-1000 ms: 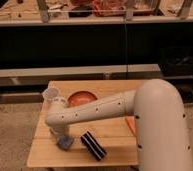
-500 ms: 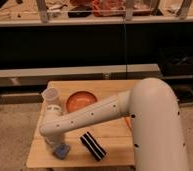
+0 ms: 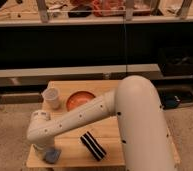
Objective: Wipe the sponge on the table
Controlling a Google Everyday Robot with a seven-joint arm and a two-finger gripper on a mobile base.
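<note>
Standing toward the back left of the table point(image 3: 70, 151), as the view shows it, are a pale cup point(image 3: 52, 97) and, just beside it on the right, an orange bowl point(image 3: 80, 100). Both are sitting well apart from the sponge. A black block with a white stripe point(image 3: 93, 146) is lying near the front edge, slanting from back left to front right. It is sitting near the sponge, on its right, and is not touching it. The robot's thick white arm point(image 3: 135, 115) is reaching across the tabletop from the right, covering much of the wood and part of the bowl's near rim. Behind the table, a long dark bench with metal rails point(image 3: 85, 74) is running across the view.

The sponge point(image 3: 52, 156) is lying at the front left corner of the table, close to the edge. It is showing as a rounded light-blue lump, so no long axis or pointing direction can be told.

The gripper point(image 3: 44, 150) is hanging down from the arm's wrist over that corner, its tip meeting the sponge. Its jaws are pressed together, with the sponge not held between them.
</note>
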